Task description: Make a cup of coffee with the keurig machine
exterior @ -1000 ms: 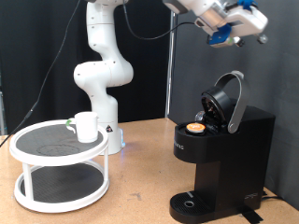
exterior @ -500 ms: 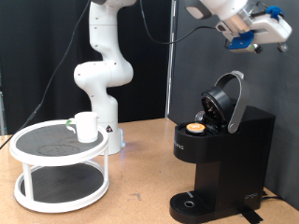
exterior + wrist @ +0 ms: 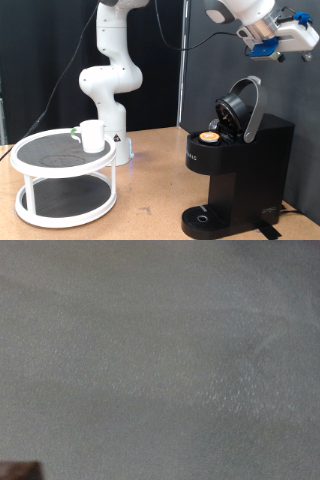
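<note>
Gripper [image 3: 283,40] high at the exterior view's top right, above the keurig machine [image 3: 237,172] — jaws' state: open; nothing seen held. Lid up, pod [image 3: 208,136] seated. Cup [image 3: 92,135] on white tiered stand [image 3: 62,181], exterior view's left — likely rigid, smooth, breakable; take rim or handle.

White cup [image 3: 92,135], matte-black keurig machine [image 3: 240,170], orange-topped pod [image 3: 209,136], white two-tier stand [image 3: 63,178] with dark grey shelves, white arm [image 3: 110,70], blue-accented gripper [image 3: 283,37], brown bench [image 3: 140,195].

Robot lab: black backdrop curtain [image 3: 40,60].
</note>
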